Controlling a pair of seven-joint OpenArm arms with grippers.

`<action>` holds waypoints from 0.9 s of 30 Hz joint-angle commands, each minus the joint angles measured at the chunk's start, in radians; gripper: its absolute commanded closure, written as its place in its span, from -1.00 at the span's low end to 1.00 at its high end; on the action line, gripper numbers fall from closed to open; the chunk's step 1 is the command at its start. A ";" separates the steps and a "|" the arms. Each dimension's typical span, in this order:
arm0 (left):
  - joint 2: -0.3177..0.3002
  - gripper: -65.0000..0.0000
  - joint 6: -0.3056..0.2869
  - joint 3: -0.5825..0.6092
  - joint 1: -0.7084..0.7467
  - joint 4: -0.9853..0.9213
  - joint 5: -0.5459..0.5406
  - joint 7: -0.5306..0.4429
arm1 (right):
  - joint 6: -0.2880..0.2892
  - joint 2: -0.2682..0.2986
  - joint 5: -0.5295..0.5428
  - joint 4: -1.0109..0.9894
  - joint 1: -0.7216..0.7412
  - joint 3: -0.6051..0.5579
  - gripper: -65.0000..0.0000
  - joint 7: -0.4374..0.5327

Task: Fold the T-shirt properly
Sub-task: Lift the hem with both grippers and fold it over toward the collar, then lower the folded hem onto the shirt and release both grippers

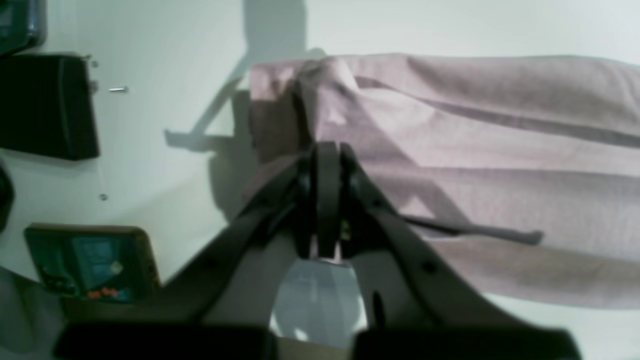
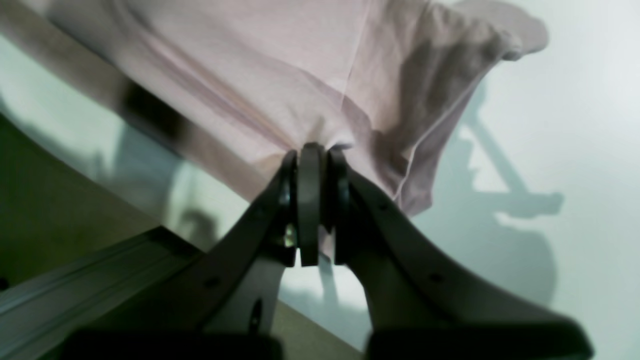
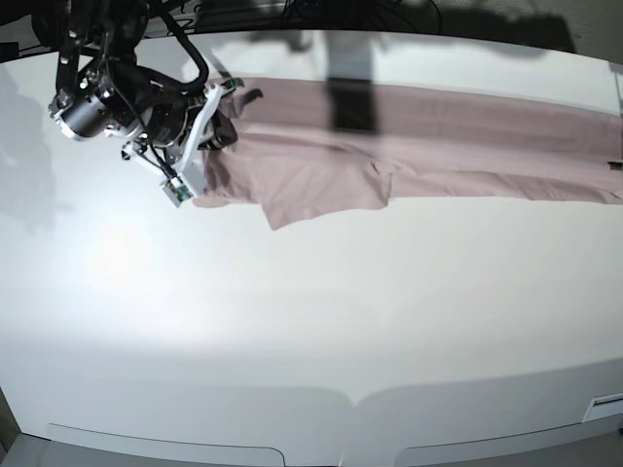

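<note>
Across the far side of the white worktop (image 3: pixel 292 321) the T-shirt (image 3: pixel 409 146) is stretched into a long, narrow pink band, one loose flap sagging toward the near edge. Only the base view shows this full span; it shows the right gripper (image 3: pixel 209 122) at one end of the T-shirt, while the far end runs to the frame's edge and the other arm stays out of sight.

From the right wrist view, the right gripper (image 2: pixel 312 150) has its jaws pressed together on a gathered bunch of the T-shirt (image 2: pixel 250 65), with cloth draping beside them above the worktop. From the left wrist view, the left gripper (image 1: pixel 327 150) likewise pinches a fold at the T-shirt's (image 1: pixel 500 150) end, and the fabric runs away in long creases.

Beside that end of the T-shirt, the left wrist view alone shows a black box (image 1: pixel 47 105) and a dark-framed screen (image 1: pixel 92 265) on the worktop. Shadows of the arms fall over the cloth and the pale surface.
</note>
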 commanded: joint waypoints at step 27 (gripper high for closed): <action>0.047 1.00 0.004 -0.014 0.106 0.014 0.173 -0.092 | 0.004 -0.034 -0.005 0.019 -0.064 0.004 1.00 0.000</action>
